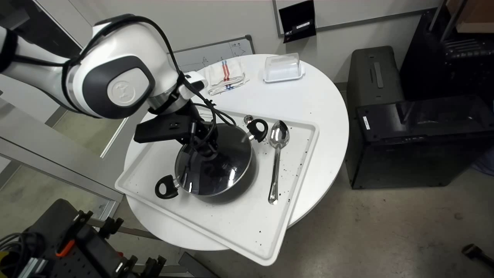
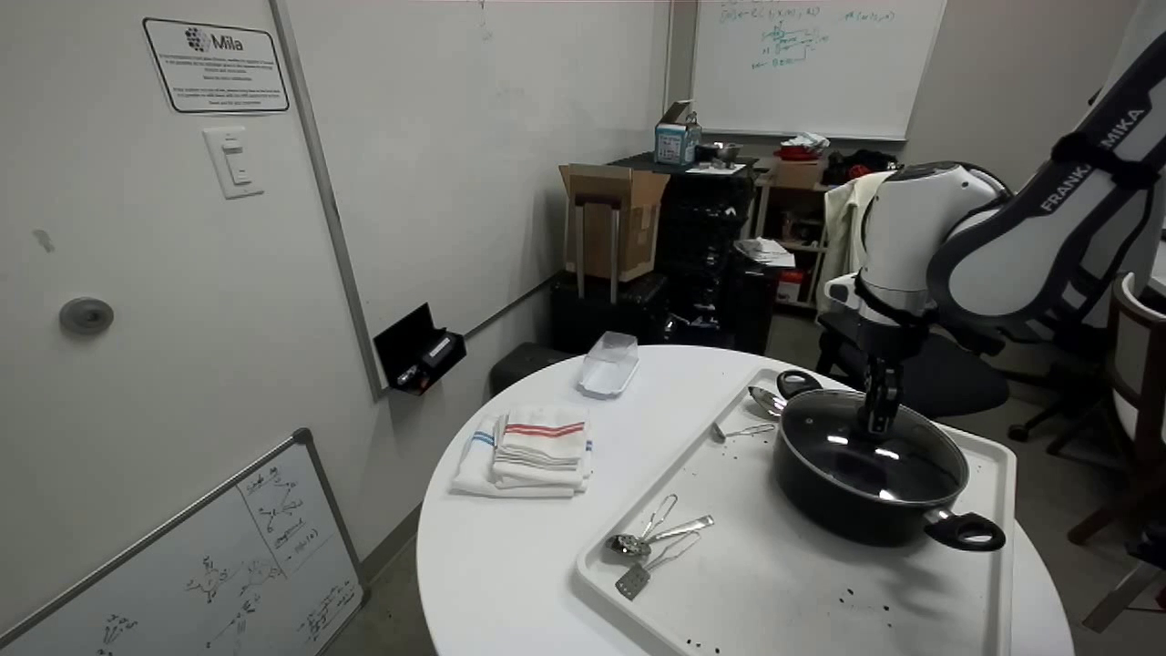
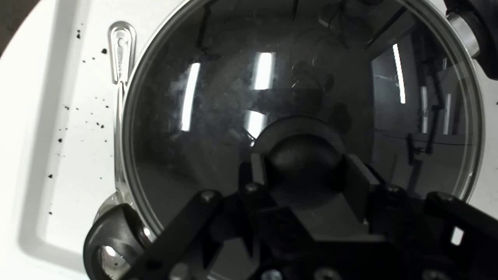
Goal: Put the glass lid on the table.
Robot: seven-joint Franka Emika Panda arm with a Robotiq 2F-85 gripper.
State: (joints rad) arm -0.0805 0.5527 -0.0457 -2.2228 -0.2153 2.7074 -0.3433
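Glass lid (image 1: 216, 172): seated on the pan (image 2: 829, 506).
Claw (image 3: 305, 167): clenched on the lid's knob (image 3: 305, 149), above the pan's middle.
Knob: rounded; a shallow grip could slip and drop the glass back onto the pan.
Tray (image 1: 247, 231): its raised rim, around the pan, may tip the lid if lowered short of bare worktop (image 1: 316, 96).
Arm (image 2: 1093, 150): "FRANKA", "MIKA", above the pan.
Sign (image 2: 217, 66): "Mila", well apart from the pan; smaller print unreadable.

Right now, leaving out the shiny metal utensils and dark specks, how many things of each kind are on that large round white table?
Black two-handled pan: 1
Round transparent glass lid: 1
White rectangular tray: 1
White dish with clear cover: 1
Pile of folded white striped cloths, counted as one: 1
Total: 5
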